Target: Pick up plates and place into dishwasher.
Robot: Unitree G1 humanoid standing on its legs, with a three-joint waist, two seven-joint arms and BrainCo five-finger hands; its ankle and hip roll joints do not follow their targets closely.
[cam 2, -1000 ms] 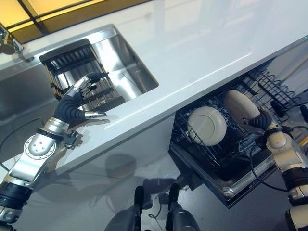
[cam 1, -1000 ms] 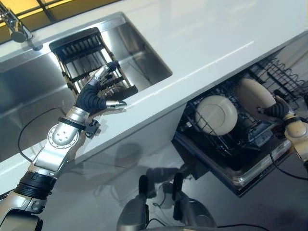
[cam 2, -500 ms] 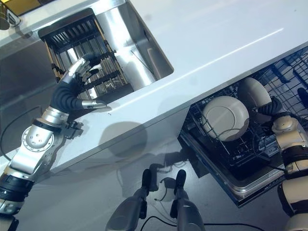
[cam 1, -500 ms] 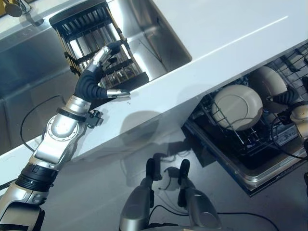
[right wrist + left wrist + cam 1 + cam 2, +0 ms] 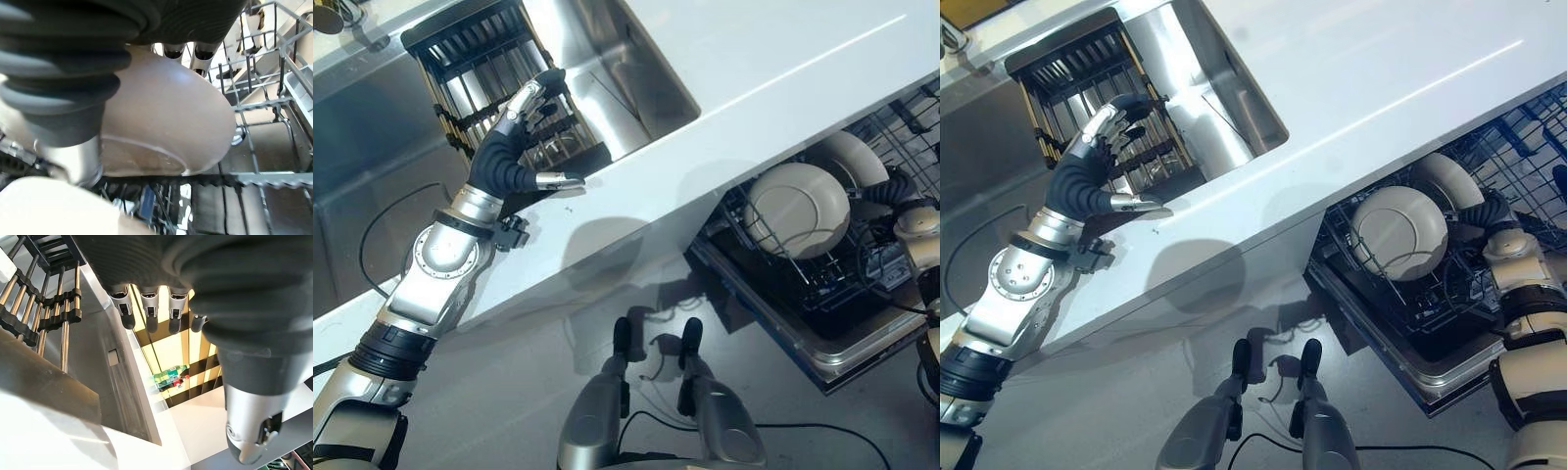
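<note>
The right robot hand (image 5: 1491,213) is inside the pulled-out dishwasher rack (image 5: 1400,313), letting go of a beige plate (image 5: 1449,176) that stands on edge at the rear of the rack. The right wrist view shows the thumb on the plate's near face and the fingers (image 5: 204,51) reaching over its rim (image 5: 215,93), but the hand is opening. A second beige plate (image 5: 798,209) stands upright just in front of it, near but apart; wire tines border both.

The left robot hand (image 5: 514,162) is raised above the front edge of the sink (image 5: 636,88), over the white bench (image 5: 773,69). Its fingers are straight and spread, thumb extended toward the bench, holding nothing. A black dish rack (image 5: 484,69) sits in the sink just behind the fingers. The left wrist view shows the rack's metal rods (image 5: 66,318) and the steel sink wall (image 5: 127,396) beyond the fingertips, without contact.

Open floor lies below the bench, left of the dishwasher rack.
</note>
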